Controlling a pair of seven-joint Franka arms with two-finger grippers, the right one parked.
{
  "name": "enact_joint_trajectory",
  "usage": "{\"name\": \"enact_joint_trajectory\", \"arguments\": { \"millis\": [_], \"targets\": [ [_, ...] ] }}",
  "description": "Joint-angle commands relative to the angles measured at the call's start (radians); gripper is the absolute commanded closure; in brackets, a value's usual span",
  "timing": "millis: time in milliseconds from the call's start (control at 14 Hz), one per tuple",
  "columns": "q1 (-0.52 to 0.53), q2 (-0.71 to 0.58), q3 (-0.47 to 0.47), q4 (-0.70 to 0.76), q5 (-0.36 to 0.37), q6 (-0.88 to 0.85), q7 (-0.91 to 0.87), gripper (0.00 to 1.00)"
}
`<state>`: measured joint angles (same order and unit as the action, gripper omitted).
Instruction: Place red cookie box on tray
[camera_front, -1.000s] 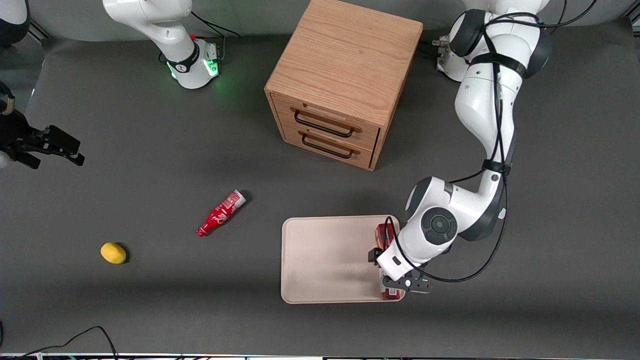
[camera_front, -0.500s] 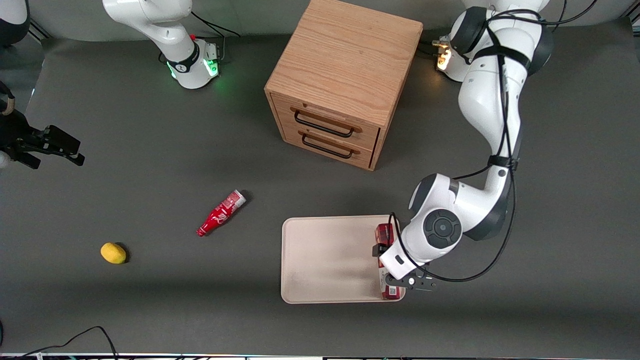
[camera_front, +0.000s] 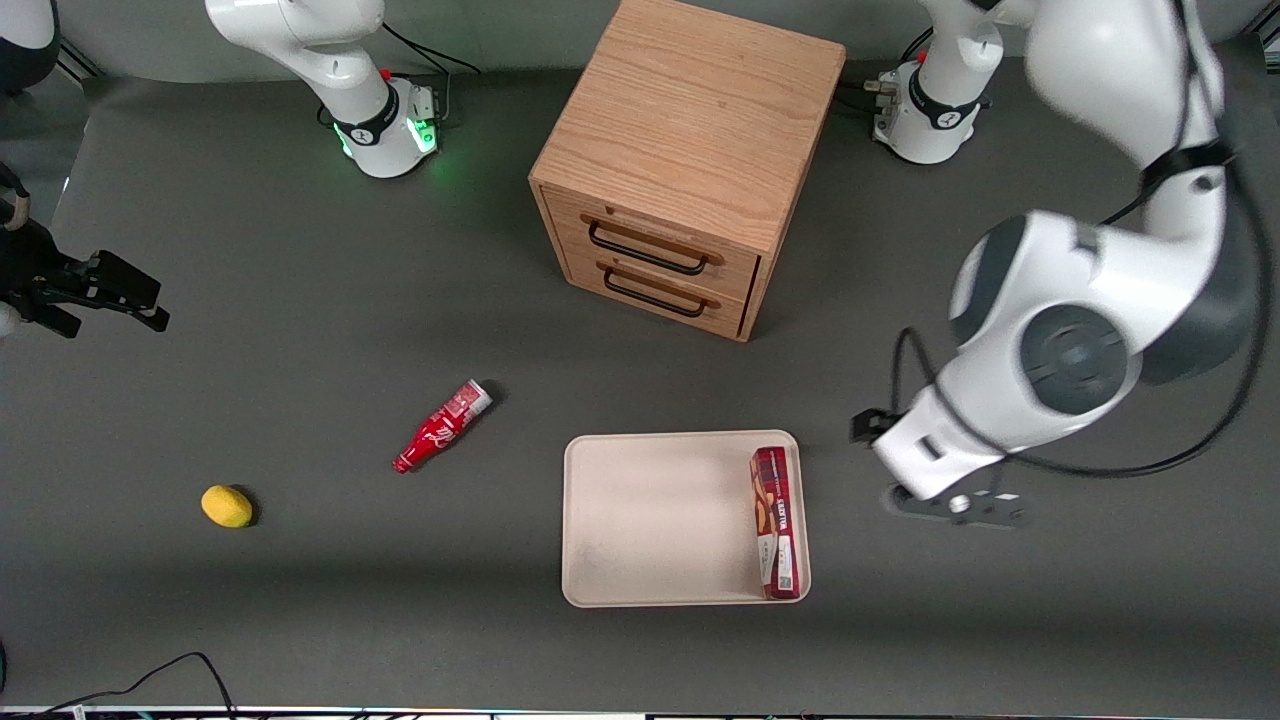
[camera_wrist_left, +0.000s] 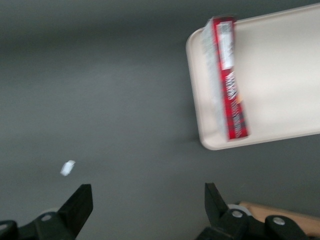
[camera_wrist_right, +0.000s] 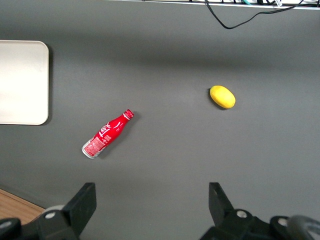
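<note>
Front view shows the slim dark-red cardboard cookie box (camera_front: 777, 522) lying on the cream rectangular tray (camera_front: 650, 520), placement seemingly done, the gripper (camera_front: 955, 506) spread empty beside the tray, needing only retreat.

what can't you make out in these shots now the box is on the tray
- Red cookie box: print blurred in left wrist view, too small in front view.
- Gripper, open over bare table: finger bases cut off by the frame edge.
- Tray: mostly cut off in right wrist view.

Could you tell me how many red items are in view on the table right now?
2: the cookie box lies in the tray; a red bottle lies nearer the parked arm. The open gripper hovers beside the tray.
</note>
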<state>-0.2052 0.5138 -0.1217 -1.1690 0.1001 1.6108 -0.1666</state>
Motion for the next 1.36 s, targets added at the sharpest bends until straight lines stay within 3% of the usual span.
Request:
{"name": "enact_joint_trajectory", "arguments": {
  "millis": [0, 286, 500, 714, 857, 1286],
  "targets": [
    [0.093, -0.349, -0.003, -0.461, 0.000, 0.092, 0.056, 0.00],
    [0.216, -0.498, -0.001, -0.574, -0.020, 0.060, 0.124, 0.00],
    [0.303, -0.523, 0.051, -0.563, -0.089, 0.031, 0.198, 0.00],
    [0.267, -0.528, 0.109, -0.484, -0.073, -0.063, 0.256, 0.00],
    [0.253, -0.520, 0.112, -0.433, -0.020, -0.092, 0.257, 0.00],
    [0.240, -0.517, 0.116, -0.431, -0.019, -0.094, 0.248, 0.00]
  ]
}}
